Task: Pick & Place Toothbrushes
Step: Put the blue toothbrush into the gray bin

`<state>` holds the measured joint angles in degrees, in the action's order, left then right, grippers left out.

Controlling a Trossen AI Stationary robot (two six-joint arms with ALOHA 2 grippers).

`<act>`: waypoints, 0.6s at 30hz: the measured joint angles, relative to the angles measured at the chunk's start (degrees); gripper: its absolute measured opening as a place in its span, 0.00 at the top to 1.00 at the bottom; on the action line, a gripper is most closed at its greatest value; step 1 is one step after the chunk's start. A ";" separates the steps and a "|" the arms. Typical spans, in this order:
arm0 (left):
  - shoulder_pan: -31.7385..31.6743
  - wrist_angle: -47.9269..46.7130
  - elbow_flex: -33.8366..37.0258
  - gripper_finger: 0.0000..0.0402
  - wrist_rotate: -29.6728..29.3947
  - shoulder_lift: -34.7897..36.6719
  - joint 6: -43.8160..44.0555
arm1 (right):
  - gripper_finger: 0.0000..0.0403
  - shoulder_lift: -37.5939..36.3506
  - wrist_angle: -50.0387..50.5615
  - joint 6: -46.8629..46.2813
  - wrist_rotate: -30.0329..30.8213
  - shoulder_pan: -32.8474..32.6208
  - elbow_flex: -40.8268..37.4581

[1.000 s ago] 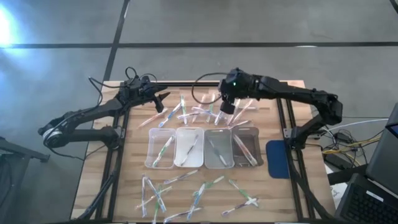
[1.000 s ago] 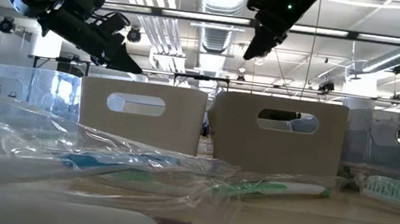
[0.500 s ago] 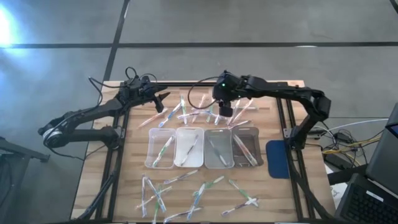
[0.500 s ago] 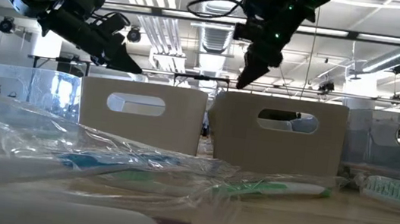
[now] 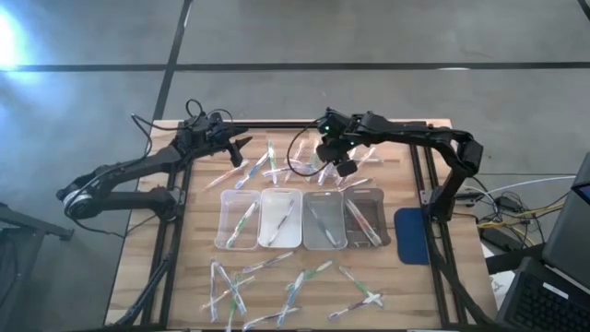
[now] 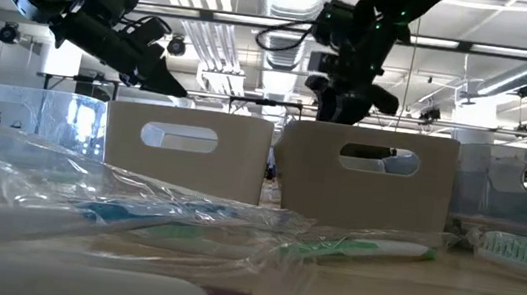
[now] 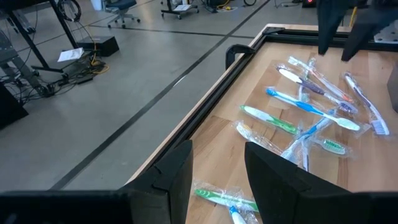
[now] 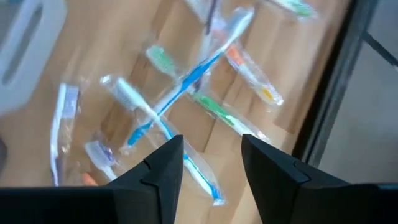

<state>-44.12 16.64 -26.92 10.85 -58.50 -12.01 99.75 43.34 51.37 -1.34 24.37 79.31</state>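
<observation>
Above the far pile of toothbrushes (image 5: 300, 166), the right pincer (image 5: 343, 169) hangs, fingers apart, empty; the left pincer (image 5: 241, 145) waits at the worktop's (image 5: 406, 286) far-left edge, likewise apart.

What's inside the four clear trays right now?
Each of the four clear trays holds toothbrushes, about one or two apiece. The rightmost tray looks darker, so its exact count can't be told.
</observation>
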 joint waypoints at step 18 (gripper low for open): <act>0.02 -0.02 0.00 0.62 0.00 0.02 0.01 | 0.58 7.64 1.39 12.14 3.11 0.16 -0.75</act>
<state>-44.10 16.62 -26.92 10.85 -58.48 -11.99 107.39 44.73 63.51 1.77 24.53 78.56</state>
